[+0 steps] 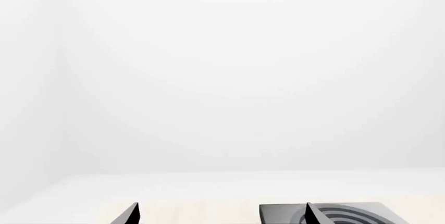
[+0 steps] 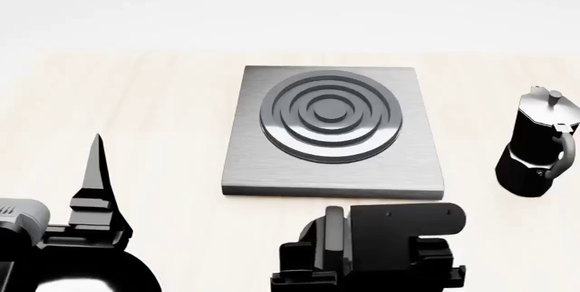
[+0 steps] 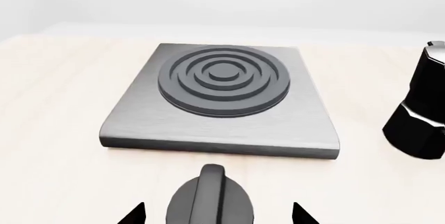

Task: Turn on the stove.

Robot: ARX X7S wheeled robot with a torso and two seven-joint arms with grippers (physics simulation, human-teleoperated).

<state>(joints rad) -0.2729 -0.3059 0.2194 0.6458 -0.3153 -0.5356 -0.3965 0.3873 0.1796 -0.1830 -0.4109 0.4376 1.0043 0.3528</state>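
Roughly centred on the counter point(image 2: 136, 115): the stove point(image 2: 331, 129), a flat square dark-grey plate with raised concentric burner rings.
Stove knob point(image 3: 210, 199): small, round and black with an upright fin, standing on the counter just near of the plate's near edge, apart from it.
Right gripper point(image 3: 218, 214): at the knob, released; in the right wrist view its two fingertips show one on each side of the knob with bare counter between each tip and the knob, so it is not clamped on it.
Right arm in the head view: its dark block sits over the knob's place, just near of the stove's near edge.
Left gripper point(image 1: 222, 214): well to the left of the stove, released; the left wrist view shows two dark fingertips set wide apart with nothing between them.
Moka pot point(image 2: 538, 146): black, upright, on the counter to the right of the stove and apart from it.
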